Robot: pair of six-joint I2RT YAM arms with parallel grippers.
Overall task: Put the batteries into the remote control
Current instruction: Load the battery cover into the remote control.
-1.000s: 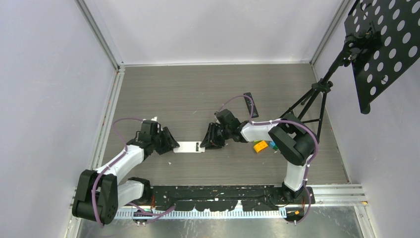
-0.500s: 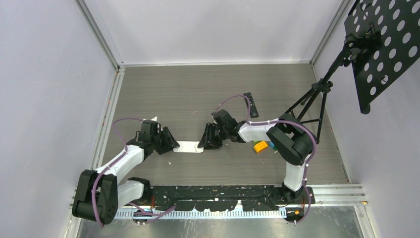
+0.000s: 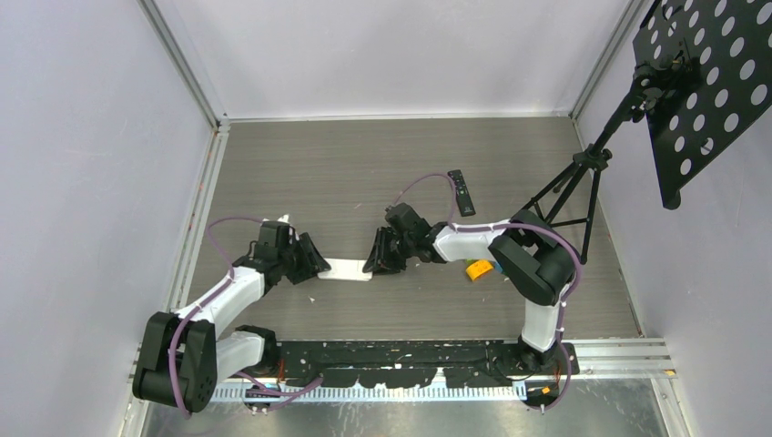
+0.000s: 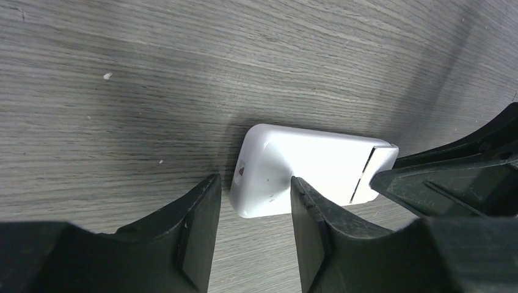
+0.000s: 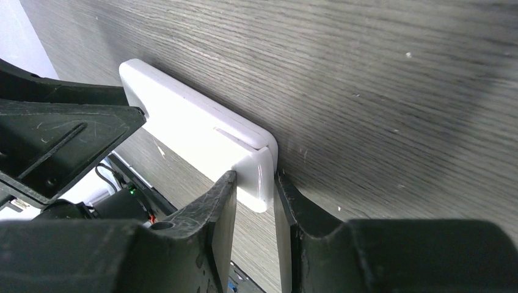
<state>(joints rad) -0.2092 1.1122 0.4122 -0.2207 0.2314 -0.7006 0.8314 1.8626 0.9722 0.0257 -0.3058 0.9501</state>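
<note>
The white remote control [image 3: 347, 269] lies flat on the wood table between my two grippers. My left gripper [image 3: 315, 264] stands at its left end. In the left wrist view the jaws [image 4: 253, 182] straddle that rounded end [image 4: 269, 177], with a visible gap on one side. My right gripper [image 3: 371, 259] is at the other end. In the right wrist view its fingers [image 5: 255, 180] are closing on the remote's end [image 5: 259, 174] from both sides, just past a seam in the shell. The batteries are out of view.
A slim black remote [image 3: 462, 192] lies farther back on the table. An orange block [image 3: 477, 269] and a blue-green block [image 3: 498, 265] sit under the right forearm. A black tripod stand [image 3: 573, 182] with a perforated panel rises at the right. Walls enclose the table.
My right gripper has slid left along the table and is closing on the remote's right end. The left gripper has stayed in place.
</note>
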